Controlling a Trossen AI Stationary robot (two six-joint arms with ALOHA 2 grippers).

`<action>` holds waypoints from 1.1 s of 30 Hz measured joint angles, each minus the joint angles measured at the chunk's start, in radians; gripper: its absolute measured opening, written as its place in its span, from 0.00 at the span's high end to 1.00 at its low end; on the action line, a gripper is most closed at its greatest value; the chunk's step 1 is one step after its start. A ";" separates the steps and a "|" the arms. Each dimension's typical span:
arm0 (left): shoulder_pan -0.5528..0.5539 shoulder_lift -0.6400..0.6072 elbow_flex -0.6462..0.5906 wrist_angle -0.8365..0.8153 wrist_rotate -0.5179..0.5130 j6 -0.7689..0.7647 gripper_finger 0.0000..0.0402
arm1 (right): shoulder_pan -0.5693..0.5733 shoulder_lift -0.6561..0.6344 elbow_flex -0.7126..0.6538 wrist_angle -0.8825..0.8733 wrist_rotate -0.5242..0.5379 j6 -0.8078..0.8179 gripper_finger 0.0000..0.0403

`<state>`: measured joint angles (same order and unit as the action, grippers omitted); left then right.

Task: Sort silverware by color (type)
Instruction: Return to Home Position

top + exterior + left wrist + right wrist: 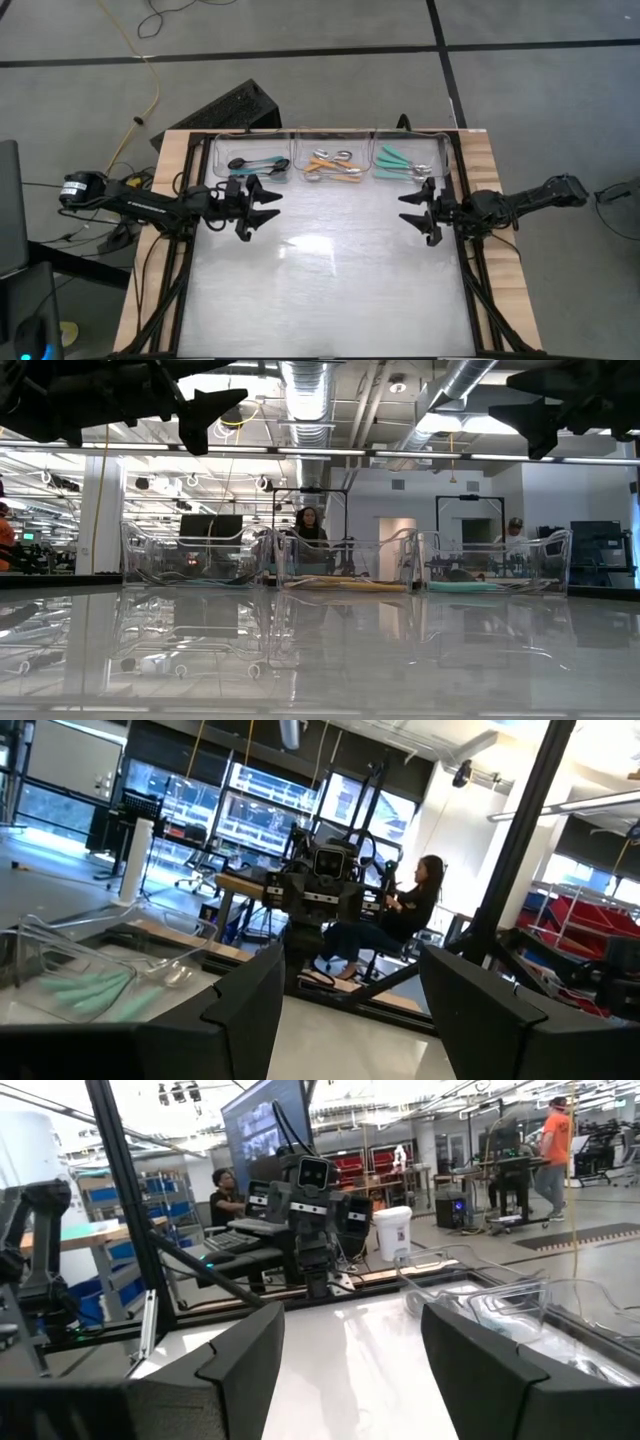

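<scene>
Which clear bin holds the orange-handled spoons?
The middle bin holds the orange-handled spoons; the left bin has blue-handled spoons, the right bin teal-handled spoons.

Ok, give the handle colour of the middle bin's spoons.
Orange; those spoons show best in the high view.

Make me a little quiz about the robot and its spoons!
1. True or false: the left pincer is holding a spoon.
2. Pick one: the orange-handled spoons lie in which clear bin, seen from above? A left, B middle, C right.
3. Fill the gap: the fingers of the right pincer are ____ (open or shut).

Key
1. False. It is open and empty above the table.
2. B, the middle bin.
3. Open.
</scene>
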<state>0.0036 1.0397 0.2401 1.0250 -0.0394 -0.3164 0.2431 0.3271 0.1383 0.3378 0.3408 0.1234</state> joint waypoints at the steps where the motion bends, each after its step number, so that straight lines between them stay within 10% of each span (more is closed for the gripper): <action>1: 0.000 0.000 0.000 0.001 0.000 -0.001 0.46 | -0.001 0.000 0.000 0.000 0.000 0.000 0.34; 33: 0.000 0.000 0.000 0.037 -0.003 0.016 0.46 | -0.003 0.000 0.000 0.001 0.002 -0.065 0.34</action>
<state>0.0036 1.0397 0.2401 1.0618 -0.0428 -0.3003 0.2398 0.3267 0.1383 0.3386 0.3431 0.0587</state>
